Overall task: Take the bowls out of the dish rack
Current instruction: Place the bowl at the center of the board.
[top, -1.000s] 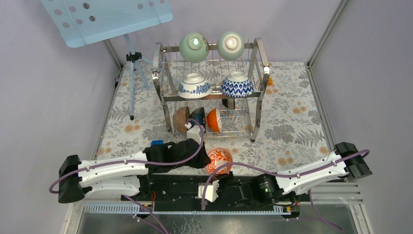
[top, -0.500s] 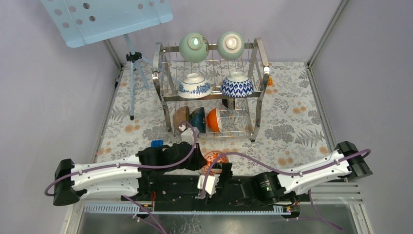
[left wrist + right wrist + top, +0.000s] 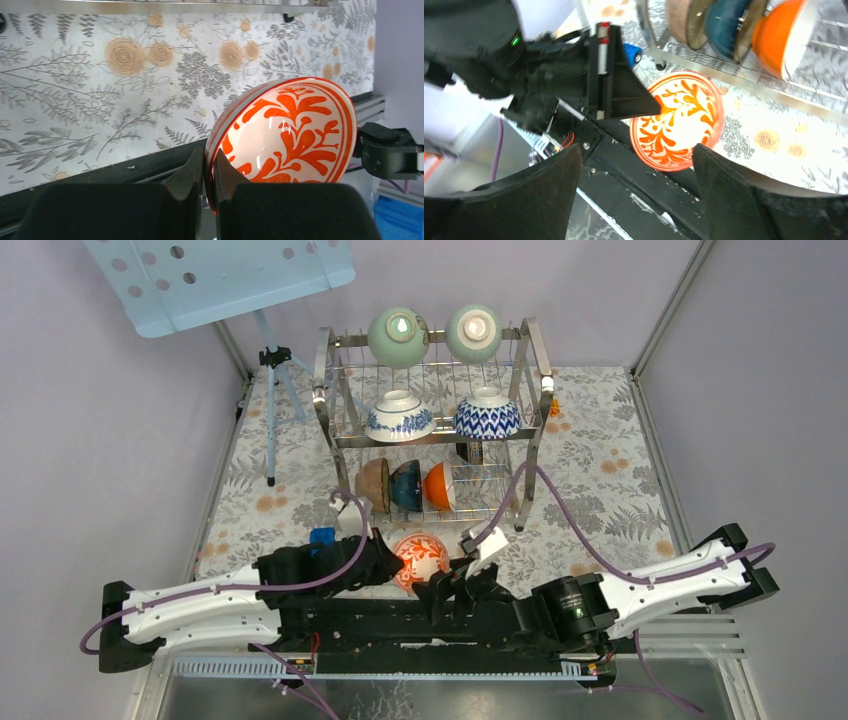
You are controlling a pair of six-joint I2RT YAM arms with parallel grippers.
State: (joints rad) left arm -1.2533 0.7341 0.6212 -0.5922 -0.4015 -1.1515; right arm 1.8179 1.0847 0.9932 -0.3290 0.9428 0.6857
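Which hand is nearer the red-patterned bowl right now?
Left. The left hand is shut on the rim of the red-patterned bowl. The right hand stands open just to the bowl's right, pointed at it, not gripping.

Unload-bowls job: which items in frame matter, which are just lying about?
Job: dish rack; two pale green bowls; two blue-and-white bowls; brown bowl; teal bowl; orange bowl; red-patterned bowl, pinched by left gripper.
Lying about: pale blue perforated stand; small blue object by the left arm.
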